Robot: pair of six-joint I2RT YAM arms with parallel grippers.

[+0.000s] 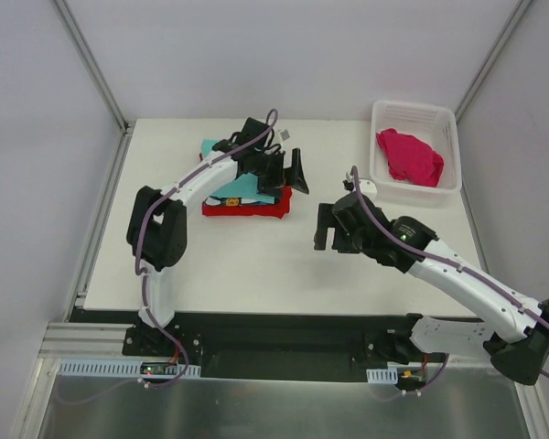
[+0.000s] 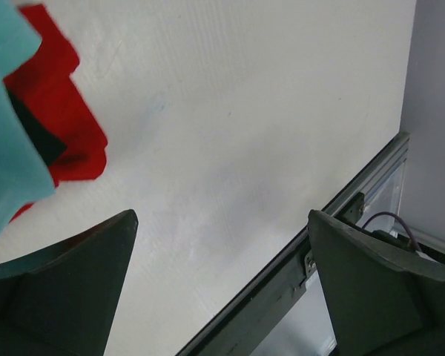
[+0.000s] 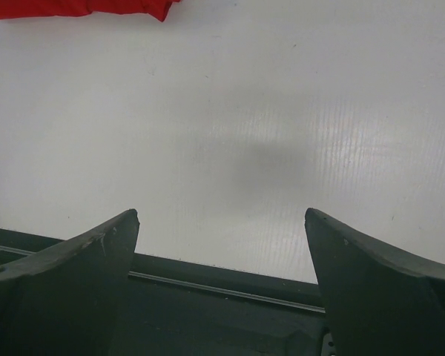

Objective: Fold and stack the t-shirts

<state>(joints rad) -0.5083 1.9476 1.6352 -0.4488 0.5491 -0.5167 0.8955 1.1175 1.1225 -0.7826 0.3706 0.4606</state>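
Note:
A folded stack lies at the back middle of the table: the red t-shirt (image 1: 256,209) at the bottom, a black one (image 1: 227,200) showing as a thin edge, and the mint-teal t-shirt (image 1: 231,185) on top. My left gripper (image 1: 286,178) is open and empty, just over the stack's right edge. In the left wrist view (image 2: 222,222) the teal shirt (image 2: 7,119), the red shirt (image 2: 63,111) and a black sliver (image 2: 43,137) sit at the left. The magenta-pink t-shirt (image 1: 409,155) lies crumpled in the basket. My right gripper (image 1: 329,240) is open and empty over bare table, with the red shirt's edge (image 3: 81,7) at the top of its view (image 3: 222,215).
The white lattice basket (image 1: 414,109) stands at the back right corner. The table's dark front rail (image 3: 222,285) shows under my right fingers. The table's edge rail (image 2: 311,252) runs past my left fingers. Grey walls close in the back and sides.

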